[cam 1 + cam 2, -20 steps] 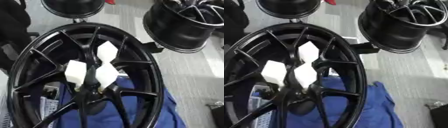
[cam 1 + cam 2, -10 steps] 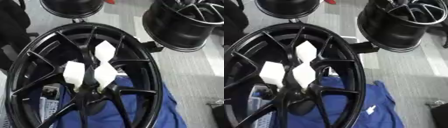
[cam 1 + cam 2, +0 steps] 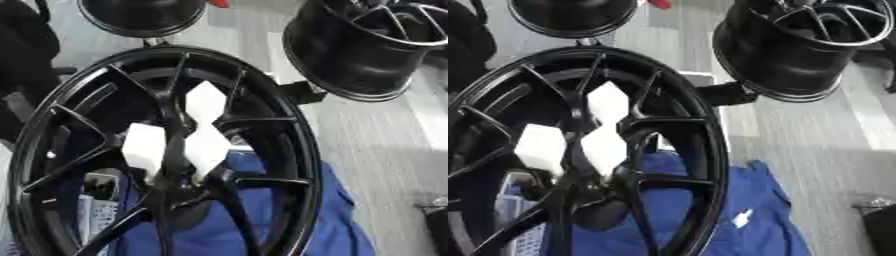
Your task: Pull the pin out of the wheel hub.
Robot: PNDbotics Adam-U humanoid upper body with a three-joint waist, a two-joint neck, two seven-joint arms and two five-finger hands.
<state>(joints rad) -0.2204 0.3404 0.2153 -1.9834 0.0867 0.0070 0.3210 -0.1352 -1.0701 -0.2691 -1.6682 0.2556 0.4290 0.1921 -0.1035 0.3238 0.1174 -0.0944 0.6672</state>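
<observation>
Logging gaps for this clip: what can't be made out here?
- Pin: not identifiable in either eye view; the hub is dark and blurred.
- Both hands: in no view.
- Large wheel: cut off at the bottom and left edges.
- White shapes in front of the spokes: identity unclear.
- Item by the blue cloth: spokes cover it.

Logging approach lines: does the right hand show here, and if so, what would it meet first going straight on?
No hand can be made out in either view, so no line can be judged. Nearest the camera are the black wheel, its hub and a blue cloth.
</observation>
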